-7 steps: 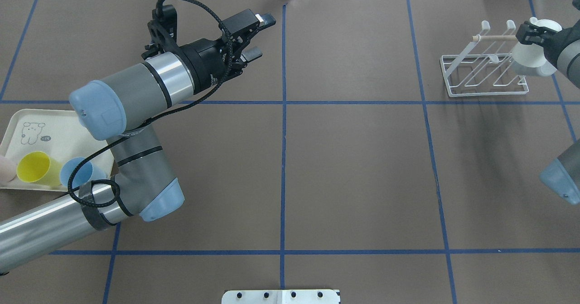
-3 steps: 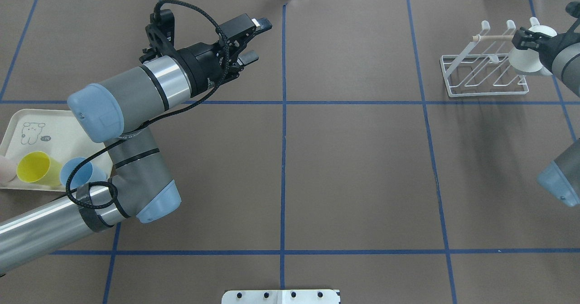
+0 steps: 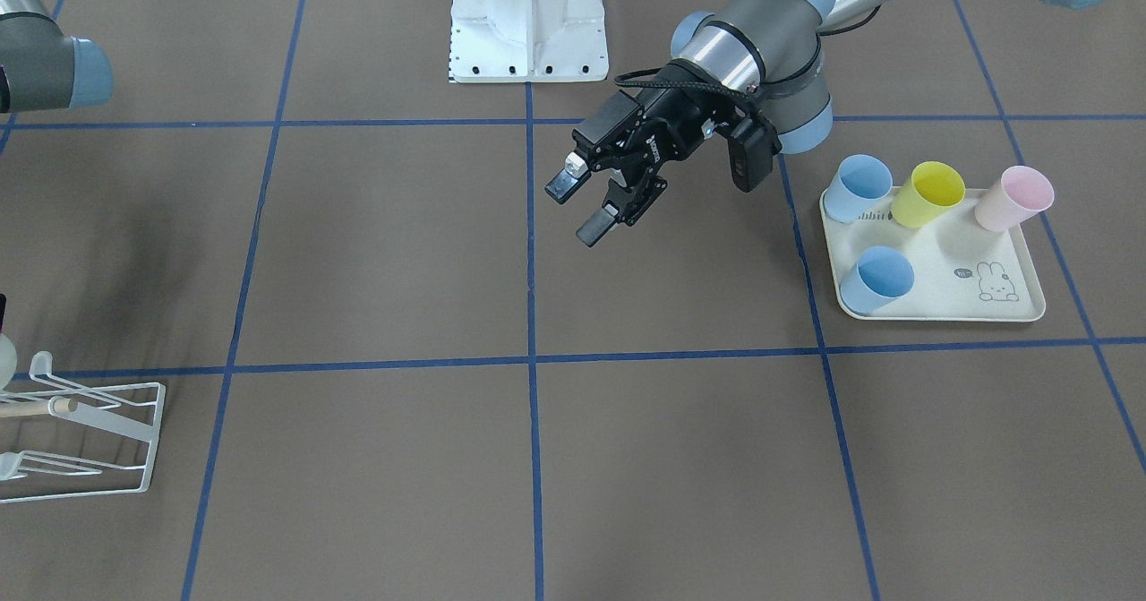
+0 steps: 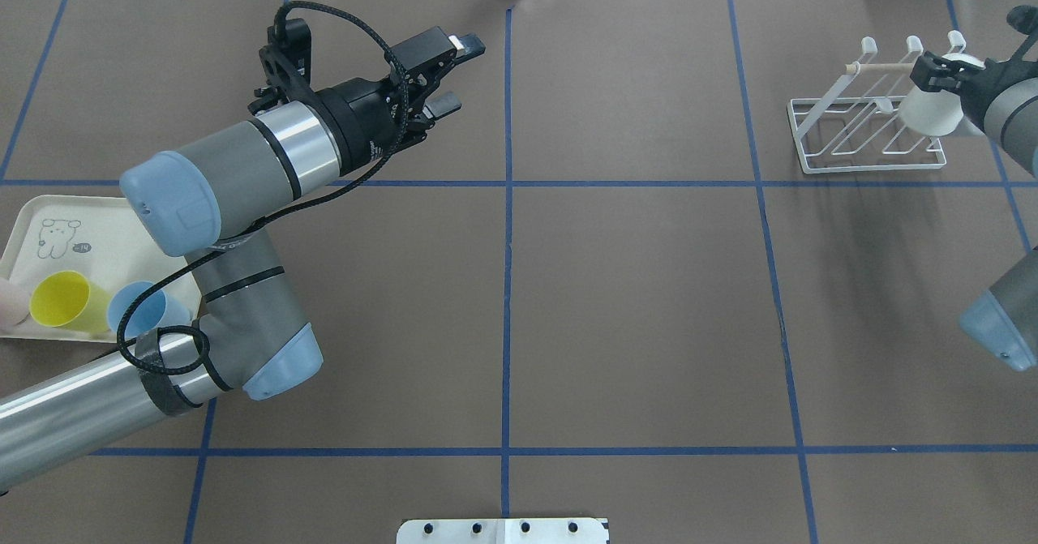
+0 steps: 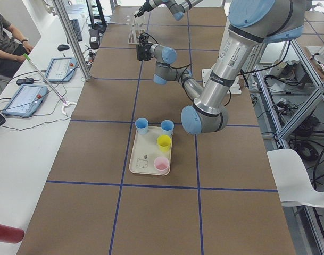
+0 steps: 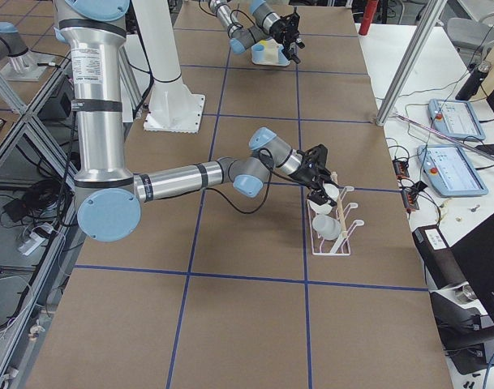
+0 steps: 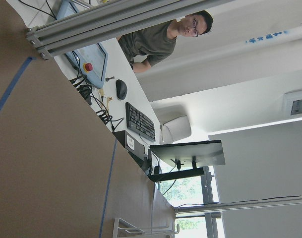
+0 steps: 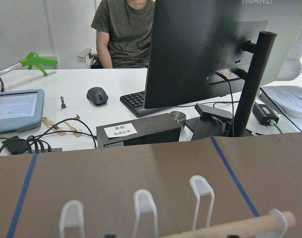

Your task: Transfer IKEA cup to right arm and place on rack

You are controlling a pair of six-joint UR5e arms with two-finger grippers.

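- Placement on the rack (image 4: 864, 132) is judged to be the step in hand. The hand-over is taken as done, since the white IKEA cup (image 4: 931, 114) is carried by the right gripper (image 4: 934, 74) and not by the left.
- In the overhead view the right-hand jaws are seen opening around the cup. The cup is above the rack's right end, just beside the wooden dowel (image 4: 880, 66). Whether a prong is touched cannot be told.
- Next, the cup is to be lowered over one slanted prong so that it is caught below the upturned hook end. Only then should the wrist be drawn clear of the dowel.
- A slip off the thin wire is to be feared if the cup is let go off-centre.
- In the exterior right view, the right arm is seen stretched low across the table's right end, with its wrist turned toward the rack.
- The left gripper (image 4: 461, 74) is held above the table near the far middle, well apart from the rack. Its jaws are spread and nothing is held between them.
- The left arm is bent at the elbow beside the cream tray (image 3: 940, 304), on which two blue cups (image 3: 858, 187), a yellow cup (image 3: 931, 193) and a pink cup (image 3: 1013, 198) are kept.
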